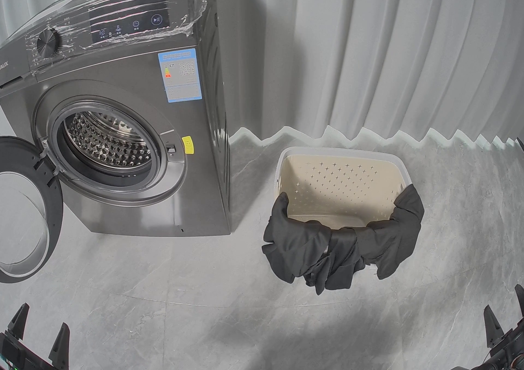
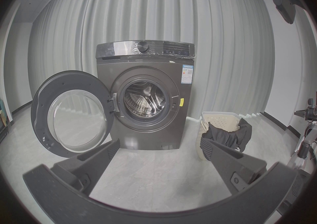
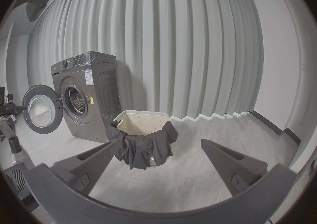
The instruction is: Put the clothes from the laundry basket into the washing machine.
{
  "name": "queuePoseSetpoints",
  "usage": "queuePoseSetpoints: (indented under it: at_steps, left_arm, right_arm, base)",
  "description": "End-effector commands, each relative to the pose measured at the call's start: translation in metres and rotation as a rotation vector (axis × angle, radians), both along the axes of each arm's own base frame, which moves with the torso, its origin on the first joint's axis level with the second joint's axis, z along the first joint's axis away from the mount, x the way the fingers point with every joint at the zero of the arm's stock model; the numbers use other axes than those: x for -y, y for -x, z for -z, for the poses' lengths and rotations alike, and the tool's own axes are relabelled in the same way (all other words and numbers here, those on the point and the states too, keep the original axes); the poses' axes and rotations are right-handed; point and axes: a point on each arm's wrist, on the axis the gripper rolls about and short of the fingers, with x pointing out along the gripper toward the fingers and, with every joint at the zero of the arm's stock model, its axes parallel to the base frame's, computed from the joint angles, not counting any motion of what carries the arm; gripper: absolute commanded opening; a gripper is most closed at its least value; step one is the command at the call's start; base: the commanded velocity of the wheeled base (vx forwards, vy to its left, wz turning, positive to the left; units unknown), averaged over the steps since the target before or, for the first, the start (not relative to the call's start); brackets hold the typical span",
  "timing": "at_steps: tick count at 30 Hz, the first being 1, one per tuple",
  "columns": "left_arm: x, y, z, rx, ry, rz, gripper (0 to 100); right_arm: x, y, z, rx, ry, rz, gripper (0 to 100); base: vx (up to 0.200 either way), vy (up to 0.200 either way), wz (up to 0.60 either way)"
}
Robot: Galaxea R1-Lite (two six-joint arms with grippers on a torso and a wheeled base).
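Dark garment [image 1: 338,245] is hanging over the laundry basket's [image 1: 338,154] near rim.
Its length is running along that rim; the right gripper [image 1: 506,311], spread like the left gripper [image 1: 39,330], is sitting nearer.

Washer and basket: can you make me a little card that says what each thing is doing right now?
washer: grey, stands on the floor
door: swung wide open
drum: no clothes seen inside
basket: cream, on the floor to the washer's right
clothes: dark, draped over the basket's near rim, hanging down outside
left gripper: low, in front of the washer, fingers apart, holding nothing
right gripper: low, right of the basket, fingers apart, holding nothing
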Motion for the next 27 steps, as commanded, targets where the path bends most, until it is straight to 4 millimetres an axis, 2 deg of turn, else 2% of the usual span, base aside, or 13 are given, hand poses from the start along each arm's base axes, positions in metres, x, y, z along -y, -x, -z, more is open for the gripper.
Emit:
queuePoseSetpoints:
  at_steps: [1,14,27]
  left_arm:
    - [0.0000,0.0002,0.0048,0.003,0.001,0.000,100]
    - [0.0000,0.0002,0.0048,0.003,-0.001,0.000,100]
    - [0.0000,0.0002,0.0048,0.003,-0.001,0.000,100]
  right_arm:
    - [0.0000,-0.0001,0.0053,-0.001,0.000,0.000,100]
    - [0.0000,-0.0001,0.0053,-0.001,0.000,0.000,100]
    - [0.0000,-0.0001,0.0053,-0.001,0.000,0.001,100]
  base:
    - [0.000,0.000,0.00]
    - [0.000,0.000,0.00]
    - [0.000,-0.200,0.00]
